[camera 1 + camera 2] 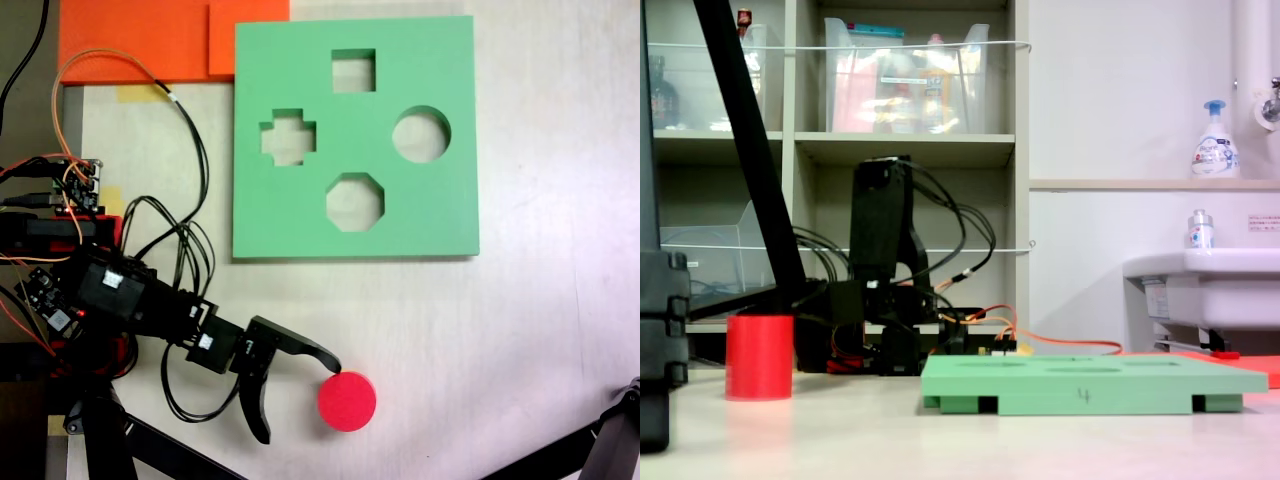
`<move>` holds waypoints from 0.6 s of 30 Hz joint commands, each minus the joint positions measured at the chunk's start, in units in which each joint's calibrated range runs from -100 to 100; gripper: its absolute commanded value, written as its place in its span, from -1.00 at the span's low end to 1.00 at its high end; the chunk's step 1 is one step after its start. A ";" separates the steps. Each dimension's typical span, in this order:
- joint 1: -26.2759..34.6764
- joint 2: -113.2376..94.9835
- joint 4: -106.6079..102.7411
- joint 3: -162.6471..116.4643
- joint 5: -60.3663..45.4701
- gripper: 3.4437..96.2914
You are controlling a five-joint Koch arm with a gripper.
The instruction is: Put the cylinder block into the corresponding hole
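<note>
Desk (560, 330): pale, flat surface; carries everything below in both exterior views.
Shelving (910, 150): background of the second exterior view, clear bins on its shelves.
Sink (1205, 285): white, at the second exterior view's right, soap bottle (1215, 140) on the ledge above.
Green foam board (355, 135): lies flat in the upper middle of the first exterior view; has square, cross, round and octagonal cutouts; seen edge-on as a low slab in the second exterior view.
Orange sheet (130, 35): upper left of the first exterior view, touching the board's top left corner.
Arm (120, 290): black, at the first exterior view's left, trailing black and orange cables.
Gripper (300, 400): spread open, nothing between the fingers; upper fingertip touching or just beside the block's upper left edge, lower finger pointing down and away.
Corresponding hole (421, 135): round cutout near the board's right side, empty, desk showing through.
Cylinder block (347, 401): red, upright on the desk, below the board and well apart from it; at the second exterior view's left.
</note>
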 commanded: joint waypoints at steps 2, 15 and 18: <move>0.15 10.94 6.17 9.45 -0.24 0.70; 0.20 28.54 4.82 23.10 -0.10 0.69; 0.29 28.54 4.82 23.10 -0.10 0.32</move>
